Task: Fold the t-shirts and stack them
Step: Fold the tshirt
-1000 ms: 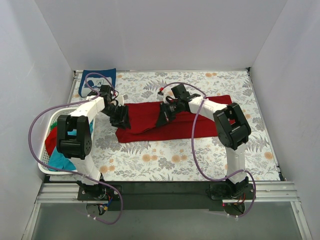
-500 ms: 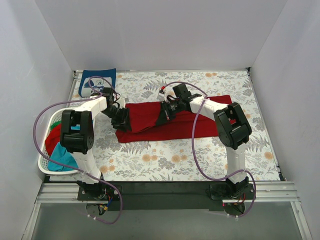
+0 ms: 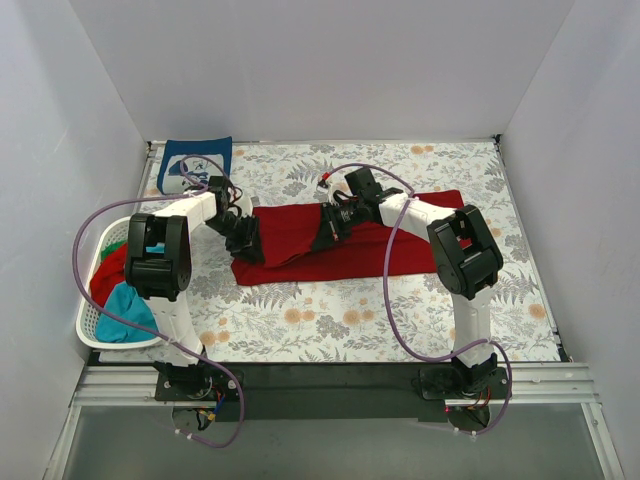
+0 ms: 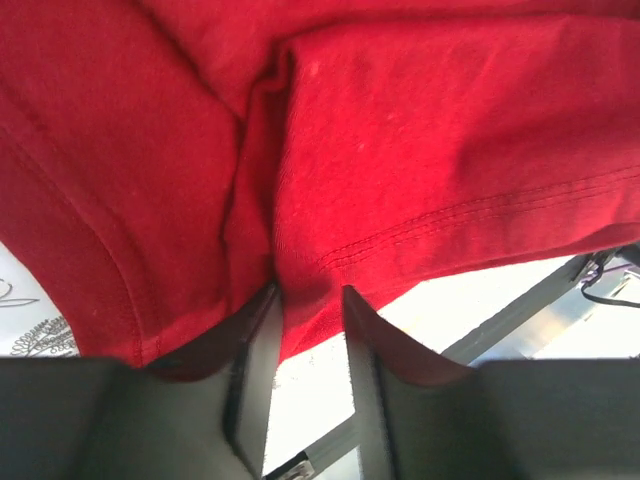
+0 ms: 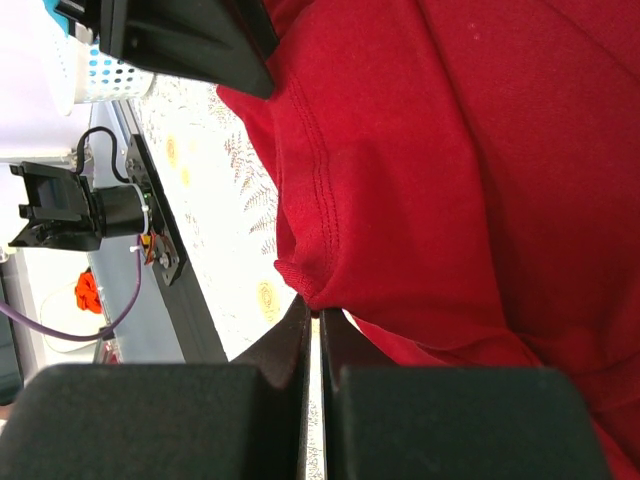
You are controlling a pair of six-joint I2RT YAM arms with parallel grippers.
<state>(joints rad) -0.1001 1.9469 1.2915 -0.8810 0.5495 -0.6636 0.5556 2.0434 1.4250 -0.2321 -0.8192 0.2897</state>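
A dark red t-shirt [image 3: 350,250] lies spread lengthwise across the middle of the floral table cloth [image 3: 330,320]. My left gripper [image 3: 248,238] is at its left end. In the left wrist view a fold of the red cloth [image 4: 400,150] fills the gap between the tips of the left gripper [image 4: 310,300], which is closing on it. My right gripper [image 3: 325,232] is over the shirt's middle. In the right wrist view the right gripper [image 5: 316,312] is shut on a stitched hem of the red cloth [image 5: 450,180], lifting it slightly.
A navy blue t-shirt [image 3: 195,160] with white print lies folded at the back left corner. A white laundry basket [image 3: 90,335] at the left edge holds red [image 3: 108,275], teal [image 3: 125,305] and green [image 3: 115,245] t-shirts. White walls enclose the table on three sides.
My left arm's elbow has swung right, away from the basket, and its jaws have narrowed onto the red cloth. The right arm and the shirt have hardly moved.
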